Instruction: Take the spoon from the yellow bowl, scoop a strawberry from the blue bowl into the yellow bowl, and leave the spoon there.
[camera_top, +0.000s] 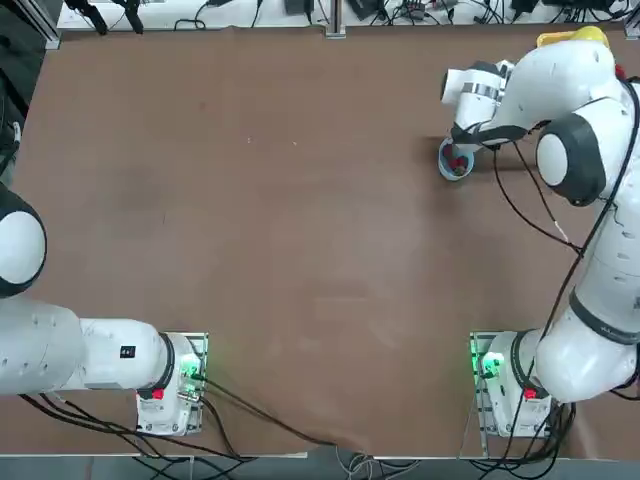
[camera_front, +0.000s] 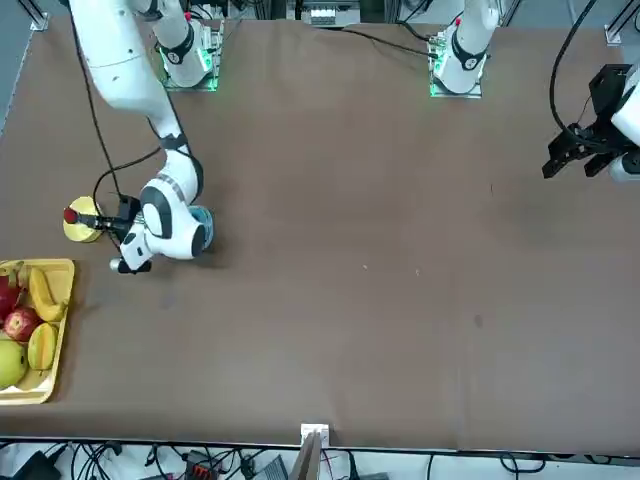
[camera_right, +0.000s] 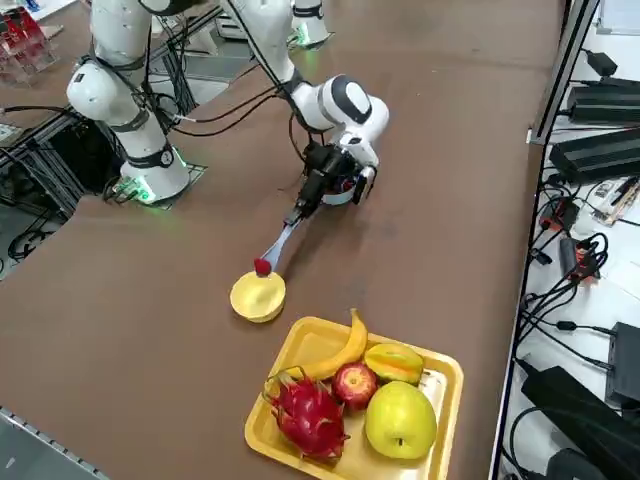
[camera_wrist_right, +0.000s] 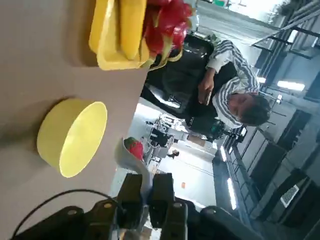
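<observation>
while fingers (camera_wrist_right: 162, 192) grip spoon (camera_wrist_right: 145, 182), pale blue-white, its bowl cradles red strawberry (camera_wrist_right: 134, 147)

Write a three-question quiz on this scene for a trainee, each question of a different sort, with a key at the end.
1. Multiple choice: What does the right gripper hold?
a) a yellow banana
b) a pale blue-white plastic spoon
c) a red apple
2. True or false: The red strawberry lies inside the small round plain yellow bowl.
3. Fill in the blank: The whole green-yellow apple, the red dragon fruit and the banana lie in a rectangular tray whose colour is ____.

Key: 1 b; 2 false, it rides on the spoon; 3 yellow.
</observation>
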